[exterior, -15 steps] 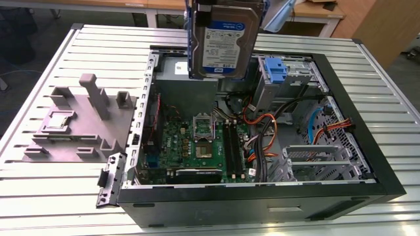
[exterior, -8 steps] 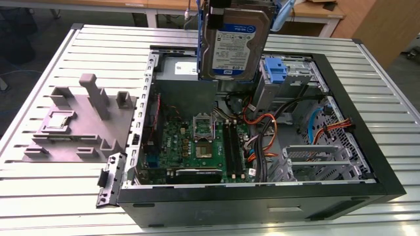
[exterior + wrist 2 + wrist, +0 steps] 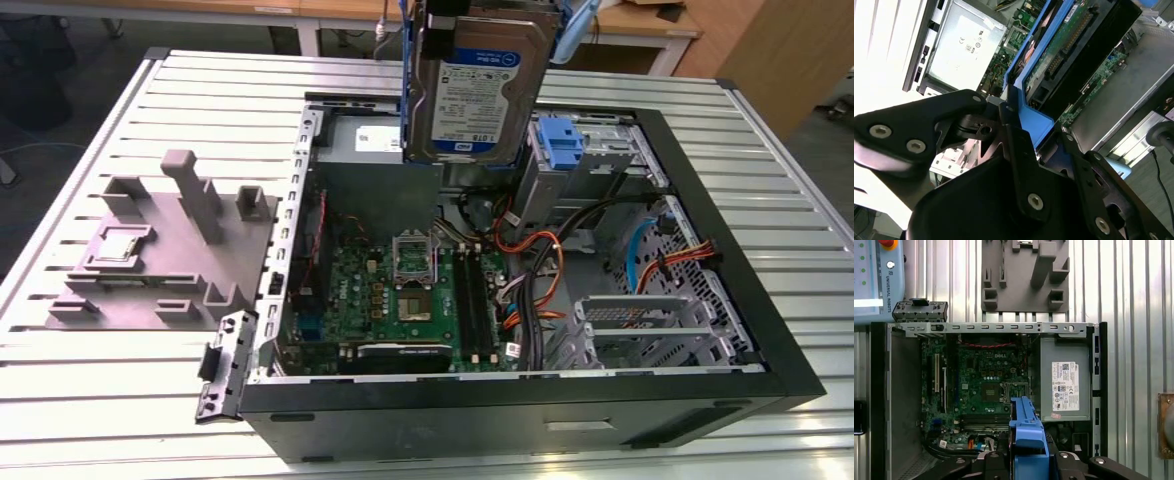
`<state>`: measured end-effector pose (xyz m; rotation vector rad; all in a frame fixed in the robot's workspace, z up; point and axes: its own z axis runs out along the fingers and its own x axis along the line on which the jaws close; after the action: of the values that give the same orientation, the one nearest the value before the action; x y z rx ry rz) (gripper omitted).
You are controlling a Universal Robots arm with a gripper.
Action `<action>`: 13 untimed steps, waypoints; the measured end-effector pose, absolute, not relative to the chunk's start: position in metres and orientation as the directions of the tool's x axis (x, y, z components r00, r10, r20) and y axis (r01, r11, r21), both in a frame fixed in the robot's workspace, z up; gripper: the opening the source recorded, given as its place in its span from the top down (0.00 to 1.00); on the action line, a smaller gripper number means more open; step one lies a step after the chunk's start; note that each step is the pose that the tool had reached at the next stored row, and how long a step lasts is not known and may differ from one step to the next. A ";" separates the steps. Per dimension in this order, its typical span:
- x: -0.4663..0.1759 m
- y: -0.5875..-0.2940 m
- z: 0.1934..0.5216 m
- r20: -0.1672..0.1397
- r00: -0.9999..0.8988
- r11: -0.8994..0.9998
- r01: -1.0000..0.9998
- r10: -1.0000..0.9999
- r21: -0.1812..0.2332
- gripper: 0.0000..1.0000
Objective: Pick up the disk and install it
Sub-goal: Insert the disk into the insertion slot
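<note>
The disk point(image 3: 474, 90), a silver drive with a white-and-blue label in a blue carrier, hangs upright above the back of the open computer case point(image 3: 534, 415). In the second wrist view my gripper point(image 3: 1036, 131) is shut on the carrier's blue end, with the disk's point(image 3: 1074, 55) green underside reaching away from the black fingers point(image 3: 1016, 145). In the first wrist view the disk point(image 3: 1026, 432) shows edge-on as a blue strip, held by my gripper point(image 3: 1026, 462) over the motherboard point(image 3: 984, 385).
A second blue carrier point(image 3: 561, 145) sits in the case's drive bay, next to orange and black cables point(image 3: 534, 270). A metal drive cage point(image 3: 641, 320) stands near the front. The silver power supply point(image 3: 1064, 390) fills one corner. A grey fixture point(image 3: 160, 250) lies on the slatted table point(image 3: 120, 400).
</note>
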<state>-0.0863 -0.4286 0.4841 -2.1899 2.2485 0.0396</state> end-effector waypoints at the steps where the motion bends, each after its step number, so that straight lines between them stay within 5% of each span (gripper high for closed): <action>1: -0.086 -0.429 0.484 -0.019 -0.027 0.026 -1.000 -0.999 0.016 0.64; 13: -0.086 -0.434 0.484 -0.020 -0.027 0.026 -1.000 -0.999 0.016 0.64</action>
<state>-0.0863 -0.4344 0.4840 -2.1899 2.2484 0.0396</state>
